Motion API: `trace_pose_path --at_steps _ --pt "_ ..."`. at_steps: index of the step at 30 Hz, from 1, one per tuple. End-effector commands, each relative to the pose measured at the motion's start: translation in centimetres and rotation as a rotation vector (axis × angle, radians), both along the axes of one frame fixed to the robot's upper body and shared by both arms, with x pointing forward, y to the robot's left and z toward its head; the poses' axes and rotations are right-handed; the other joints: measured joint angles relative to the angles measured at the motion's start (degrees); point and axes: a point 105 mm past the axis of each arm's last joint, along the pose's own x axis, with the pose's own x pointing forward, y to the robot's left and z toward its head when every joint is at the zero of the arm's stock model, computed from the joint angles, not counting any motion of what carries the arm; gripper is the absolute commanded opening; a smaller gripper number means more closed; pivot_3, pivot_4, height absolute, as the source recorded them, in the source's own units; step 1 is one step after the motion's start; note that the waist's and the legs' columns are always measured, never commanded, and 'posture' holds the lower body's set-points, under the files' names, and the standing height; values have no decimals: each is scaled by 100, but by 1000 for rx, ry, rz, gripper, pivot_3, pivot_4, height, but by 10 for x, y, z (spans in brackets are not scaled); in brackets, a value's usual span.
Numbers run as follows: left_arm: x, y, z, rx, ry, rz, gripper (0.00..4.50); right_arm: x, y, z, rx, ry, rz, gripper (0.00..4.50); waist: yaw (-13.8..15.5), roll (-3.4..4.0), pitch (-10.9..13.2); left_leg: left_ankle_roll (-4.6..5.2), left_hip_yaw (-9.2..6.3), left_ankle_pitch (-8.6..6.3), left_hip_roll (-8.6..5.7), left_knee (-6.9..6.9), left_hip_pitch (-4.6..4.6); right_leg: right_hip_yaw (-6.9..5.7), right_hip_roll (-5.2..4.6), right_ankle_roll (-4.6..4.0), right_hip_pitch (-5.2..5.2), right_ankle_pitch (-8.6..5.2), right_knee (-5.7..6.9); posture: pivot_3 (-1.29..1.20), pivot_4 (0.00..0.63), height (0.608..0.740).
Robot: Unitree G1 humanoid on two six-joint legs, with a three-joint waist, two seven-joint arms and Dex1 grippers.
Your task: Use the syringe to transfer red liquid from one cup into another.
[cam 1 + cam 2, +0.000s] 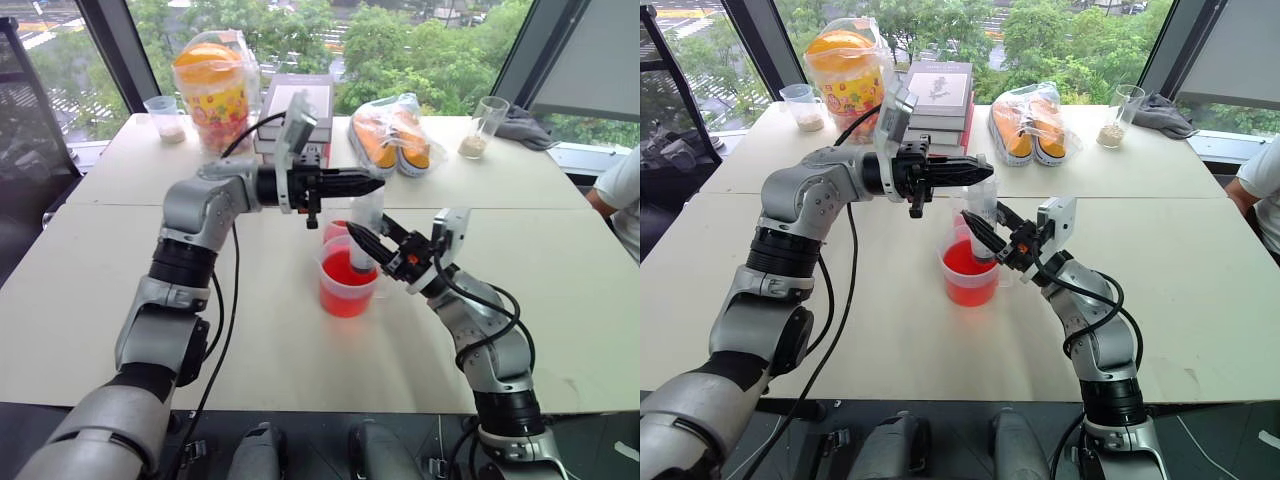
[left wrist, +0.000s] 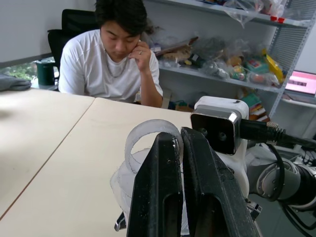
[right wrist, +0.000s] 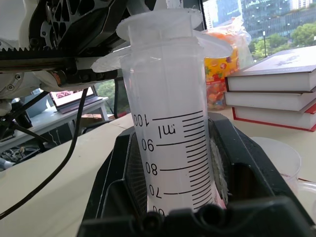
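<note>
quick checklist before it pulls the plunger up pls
1. Right tool shut on the syringe: ok.
2. Syringe upright over the wide cup: ok.
3. Left tool shut at the plunger top: ok; firmness of grip: cannot tell.
4. Syringe tip under the red liquid: ok.
5. Narrow cup standing just behind, ready to receive: ok.
</note>
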Motion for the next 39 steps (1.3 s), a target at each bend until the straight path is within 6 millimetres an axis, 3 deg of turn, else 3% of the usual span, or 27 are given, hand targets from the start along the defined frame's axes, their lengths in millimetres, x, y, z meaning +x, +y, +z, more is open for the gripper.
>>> trace_pose_path --at_steps 1,8,15,25,28,35,39 --pt "-4 11 49 -79 -181 34 31 -5 11 -15 -33 53 72 1353 3 0 0 0 0 0 0 0 0 0 0 0 0 0 0 0 150 740" --pt "3 21 62 -98 -220 85 31 -5 11 -22 -43 74 85 1353 10 0 0 0 0 0 0 0 -1 0 0 0 0 0 -1 0 150 740" --pt "4 23 63 -100 -226 91 31 -6 10 -19 -48 67 93 1353 6 0 0 0 0 0 0 0 -1 0 0 0 0 0 -1 0 150 740" --pt "5 23 47 -73 -168 89 31 -12 11 13 -33 -20 98 1353 5 0 0 0 -1 0 0 0 -1 0 0 0 0 0 0 0 150 740" --pt "5 25 43 -66 -149 86 944 -14 11 21 -30 -37 103 1353 -3 0 0 0 0 0 0 0 -1 0 0 0 -1 0 -1 0 150 740" --pt "-7 36 25 -6 -134 67 4398 -17 12 36 -18 -60 119 1353 -10 0 0 0 -1 0 1 -3 0 0 0 0 -2 0 1 0 150 740" --pt "-11 57 19 18 -105 108 4398 -14 10 43 4 -63 113 1353 -8 0 0 0 0 0 2 -1 0 0 -1 0 -2 0 1 0 150 740"
